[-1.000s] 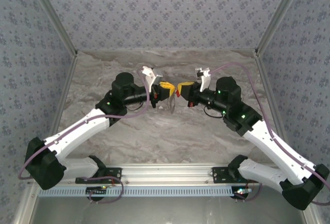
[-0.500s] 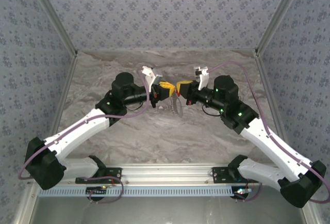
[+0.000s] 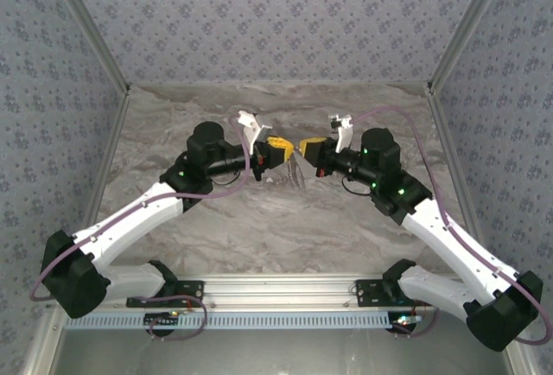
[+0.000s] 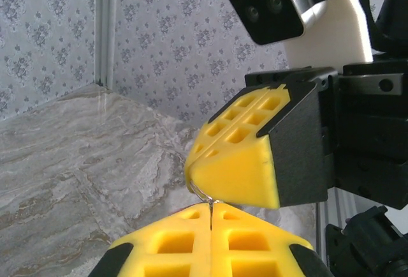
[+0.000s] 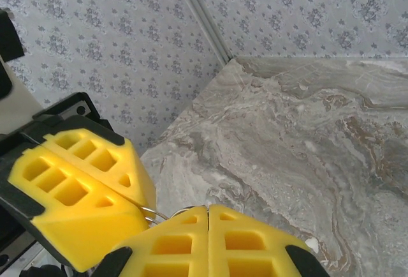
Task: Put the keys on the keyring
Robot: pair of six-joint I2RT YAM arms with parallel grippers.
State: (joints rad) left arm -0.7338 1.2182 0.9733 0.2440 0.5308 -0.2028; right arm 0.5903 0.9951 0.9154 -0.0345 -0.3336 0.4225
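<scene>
Above the middle of the table my left gripper (image 3: 281, 149) and right gripper (image 3: 304, 148) meet tip to tip, both with yellow fingers pressed shut. The keyring shows as thin grey wire (image 3: 295, 170) hanging just below the two tips. In the left wrist view the wire (image 4: 199, 192) curves from the right gripper's fingers (image 4: 236, 168) down into my left gripper (image 4: 210, 206). From the right wrist, two wire strands (image 5: 153, 212) run from the left fingers (image 5: 76, 194) to my right gripper (image 5: 208, 209). The keys are hidden.
Grey marbled tabletop (image 3: 276, 228) lies below the grippers, with patterned walls on three sides and metal corner posts (image 3: 449, 47). An aluminium rail (image 3: 276, 287) carries the arm bases along the near edge.
The right gripper pushed in toward the left one half a second ago, then drew back slightly to the right. The left arm has stayed still. Both stay shut.
</scene>
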